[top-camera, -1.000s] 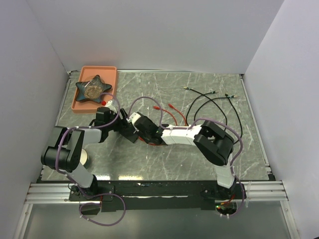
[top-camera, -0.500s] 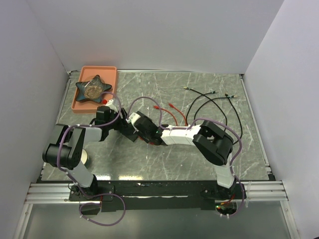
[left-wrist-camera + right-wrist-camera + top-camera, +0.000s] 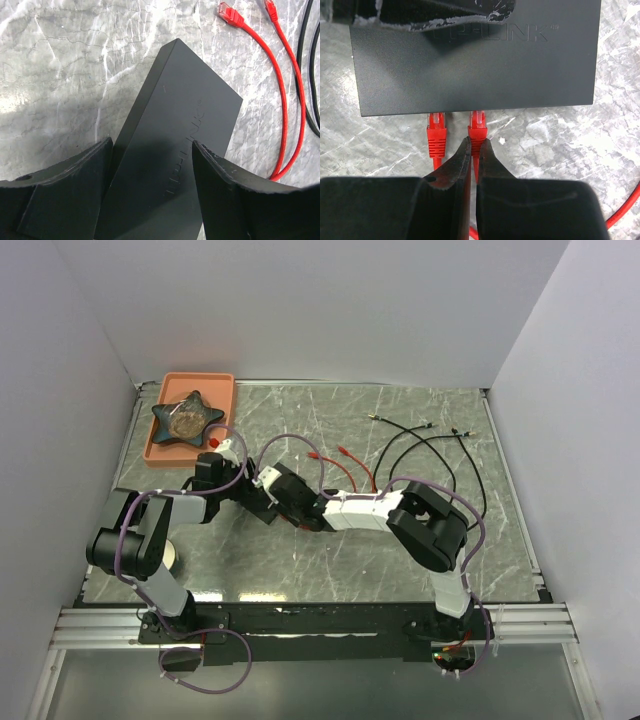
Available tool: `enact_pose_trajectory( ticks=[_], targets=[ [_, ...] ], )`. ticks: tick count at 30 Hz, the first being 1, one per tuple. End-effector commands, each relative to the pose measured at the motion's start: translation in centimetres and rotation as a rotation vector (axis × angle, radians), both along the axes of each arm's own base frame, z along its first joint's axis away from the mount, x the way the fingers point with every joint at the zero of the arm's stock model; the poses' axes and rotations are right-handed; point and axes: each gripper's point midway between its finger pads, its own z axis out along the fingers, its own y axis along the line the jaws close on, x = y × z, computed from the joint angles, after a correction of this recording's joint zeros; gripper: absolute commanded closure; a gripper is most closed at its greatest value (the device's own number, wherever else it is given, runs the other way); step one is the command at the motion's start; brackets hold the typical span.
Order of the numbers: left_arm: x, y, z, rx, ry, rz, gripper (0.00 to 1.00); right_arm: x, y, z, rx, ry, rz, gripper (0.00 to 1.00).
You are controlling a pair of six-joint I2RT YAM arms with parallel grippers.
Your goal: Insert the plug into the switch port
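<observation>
A grey marbled counter (image 3: 330,575) with pale white veins fills the middle of the scene. Plain white walls close it in on three sides: a far wall (image 3: 320,310), a left wall (image 3: 50,440) and a right wall (image 3: 585,440), which meet at straight corners. A silver metal rail (image 3: 100,628) runs along the near edge, with a dull grey surface (image 3: 340,690) nearer than it. The light is even and soft. Up close, the counter shows glossy bright patches (image 3: 35,97).
</observation>
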Motion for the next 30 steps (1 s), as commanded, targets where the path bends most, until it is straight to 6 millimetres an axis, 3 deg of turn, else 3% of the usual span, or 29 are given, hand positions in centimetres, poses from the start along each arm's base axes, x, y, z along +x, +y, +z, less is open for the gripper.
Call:
enact_pose_trajectory(
  ticks=[1,13,30],
  targets=[
    [-6.4,-4.4,-2.1,-0.085,0.203,-0.208,0.31,2.0,6.8,6.5,0.299,-0.095,0.082,1.00],
    [-8.0,-5.8,-1.1,-0.133,0.189,-0.301,0.32,2.7,8.1,8.5,0.365,-0.111,0.122,1.00],
    [-9.9,-7.7,2.4,-0.163,0.054,-0.449,0.32,0.3,9.2,12.2,0.485,-0.131,0.331,1.00]
  ],
)
